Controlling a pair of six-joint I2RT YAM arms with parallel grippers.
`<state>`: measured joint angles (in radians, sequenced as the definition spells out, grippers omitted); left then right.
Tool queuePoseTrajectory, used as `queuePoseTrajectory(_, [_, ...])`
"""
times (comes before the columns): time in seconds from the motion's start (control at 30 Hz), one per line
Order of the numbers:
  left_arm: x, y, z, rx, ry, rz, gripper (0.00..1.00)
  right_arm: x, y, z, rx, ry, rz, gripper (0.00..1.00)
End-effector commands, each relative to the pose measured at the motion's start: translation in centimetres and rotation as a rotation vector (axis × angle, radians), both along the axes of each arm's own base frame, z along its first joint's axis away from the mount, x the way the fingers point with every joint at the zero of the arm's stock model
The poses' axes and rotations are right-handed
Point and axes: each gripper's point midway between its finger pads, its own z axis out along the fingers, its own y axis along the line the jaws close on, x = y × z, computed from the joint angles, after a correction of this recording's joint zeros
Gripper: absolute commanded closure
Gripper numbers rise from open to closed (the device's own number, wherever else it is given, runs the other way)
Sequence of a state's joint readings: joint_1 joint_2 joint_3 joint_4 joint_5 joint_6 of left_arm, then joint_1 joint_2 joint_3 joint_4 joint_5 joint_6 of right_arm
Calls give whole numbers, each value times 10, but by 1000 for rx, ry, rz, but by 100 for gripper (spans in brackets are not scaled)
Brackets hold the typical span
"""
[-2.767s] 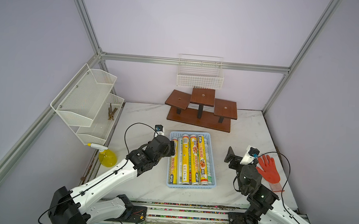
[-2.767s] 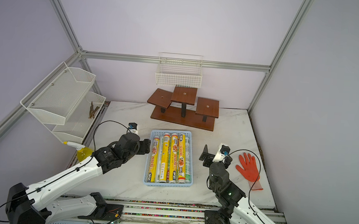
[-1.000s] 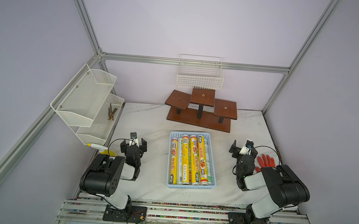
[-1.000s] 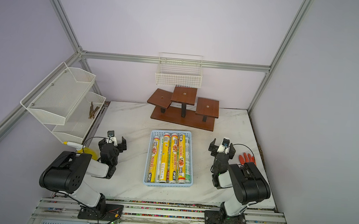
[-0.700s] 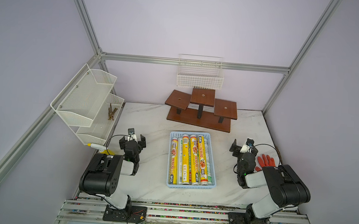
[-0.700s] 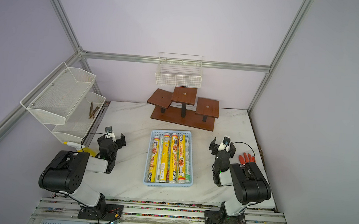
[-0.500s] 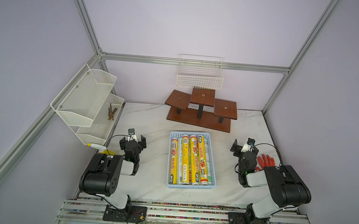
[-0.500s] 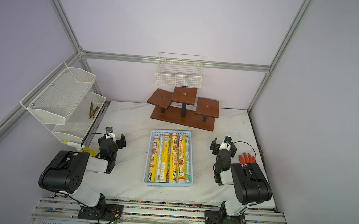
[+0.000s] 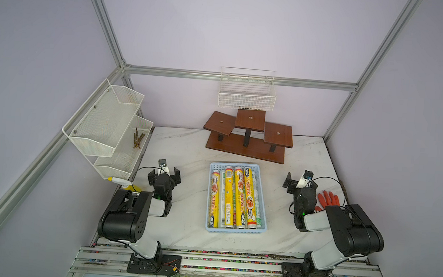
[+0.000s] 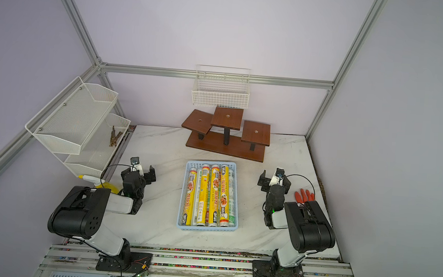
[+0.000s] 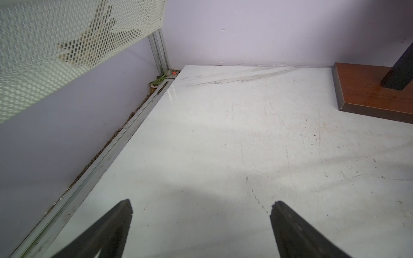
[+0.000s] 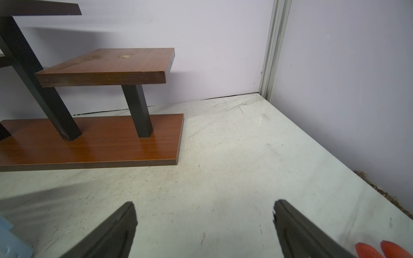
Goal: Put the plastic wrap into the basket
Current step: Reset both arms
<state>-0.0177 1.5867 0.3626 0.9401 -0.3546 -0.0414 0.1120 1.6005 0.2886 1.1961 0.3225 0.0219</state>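
Note:
Several plastic wrap rolls [image 9: 227, 199] [image 10: 202, 197], yellow-labelled and silvery, lie side by side in the light blue basket [image 9: 234, 231] [image 10: 206, 229] at the table's centre in both top views. My left gripper [image 9: 164, 172] [image 10: 139, 172] [image 11: 201, 207] hovers left of the basket, open, with bare table between its fingers. My right gripper [image 9: 300, 182] [image 10: 274, 181] [image 12: 204, 210] stands right of the basket, also open and holding nothing. One blue corner of the basket [image 12: 9, 243] shows in the right wrist view. Both arms are folded back.
A brown stepped wooden stand [image 9: 247, 135] sits at the back, under a white wire basket [image 9: 246, 98] on the wall. A white mesh rack [image 9: 108, 124] hangs at the left above a yellow spray bottle [image 9: 127, 184]. An orange glove [image 9: 327, 199] lies by the right arm.
Both arms have pulled away from the basket's sides and folded back toward their bases. Over the last second they barely shift. The rolls and basket have not moved.

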Motion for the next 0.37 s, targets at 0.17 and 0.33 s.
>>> queuePoseTrajectory(0.17, [3,0,14,-13,-59,-5,0,0,-1,5,13,-13,-2,0])
queuePoseTrajectory(0.33, [3,0,14,-12,-55,-3,0,0,-1,5,12,-12,-2,0])
